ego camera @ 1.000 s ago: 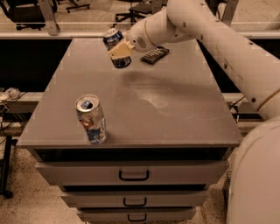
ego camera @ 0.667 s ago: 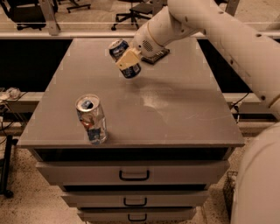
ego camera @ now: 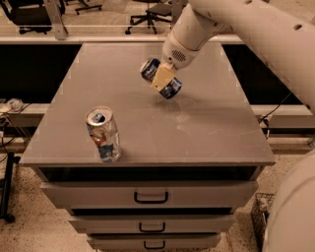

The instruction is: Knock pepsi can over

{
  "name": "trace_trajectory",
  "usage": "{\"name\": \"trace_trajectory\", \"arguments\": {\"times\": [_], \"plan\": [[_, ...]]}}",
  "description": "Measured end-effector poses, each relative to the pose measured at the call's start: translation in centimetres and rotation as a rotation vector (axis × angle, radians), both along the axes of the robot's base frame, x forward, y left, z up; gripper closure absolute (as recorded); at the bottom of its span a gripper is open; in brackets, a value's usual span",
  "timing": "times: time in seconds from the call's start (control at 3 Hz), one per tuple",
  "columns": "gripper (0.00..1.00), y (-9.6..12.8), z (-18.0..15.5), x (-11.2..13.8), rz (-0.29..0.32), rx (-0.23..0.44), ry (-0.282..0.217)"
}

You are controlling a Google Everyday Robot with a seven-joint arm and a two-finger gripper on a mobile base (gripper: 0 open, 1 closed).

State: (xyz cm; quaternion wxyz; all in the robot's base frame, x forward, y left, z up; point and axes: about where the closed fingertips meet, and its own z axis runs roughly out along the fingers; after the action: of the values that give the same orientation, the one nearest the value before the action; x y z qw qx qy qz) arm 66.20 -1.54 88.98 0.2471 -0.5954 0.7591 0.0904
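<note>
The pepsi can (ego camera: 172, 89) is a small dark blue can with white lettering. It hangs tilted, nearly on its side, just above the middle of the grey table top (ego camera: 206, 123). My gripper (ego camera: 162, 78) is shut on the can's middle, with a beige finger (ego camera: 160, 75) across its side. The white arm reaches in from the upper right. I cannot tell whether the can's lower end touches the table.
A taller silver can (ego camera: 103, 134) with red and blue marks stands upright near the table's front left edge. The table is a cabinet with drawers (ego camera: 150, 197) below. Office chairs (ego camera: 157, 12) stand behind it.
My gripper has carried the pepsi can from the table's back edge toward the middle and lower down, tilting it further. The silver can has not moved.
</note>
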Motion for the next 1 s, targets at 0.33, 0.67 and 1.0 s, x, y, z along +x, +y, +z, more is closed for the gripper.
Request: {"name": "trace_trajectory", "arguments": {"times": [0.33, 0.67, 1.0], "plan": [[1.0, -1.1, -0.8, -0.5, 0.013, -0.095, 0.025], [0.82, -0.8, -2.2, -0.8, 0.048, -0.159, 0.055], [0.59, -0.4, -3.2, -1.1, 0.078, -0.198, 0.073]]}}
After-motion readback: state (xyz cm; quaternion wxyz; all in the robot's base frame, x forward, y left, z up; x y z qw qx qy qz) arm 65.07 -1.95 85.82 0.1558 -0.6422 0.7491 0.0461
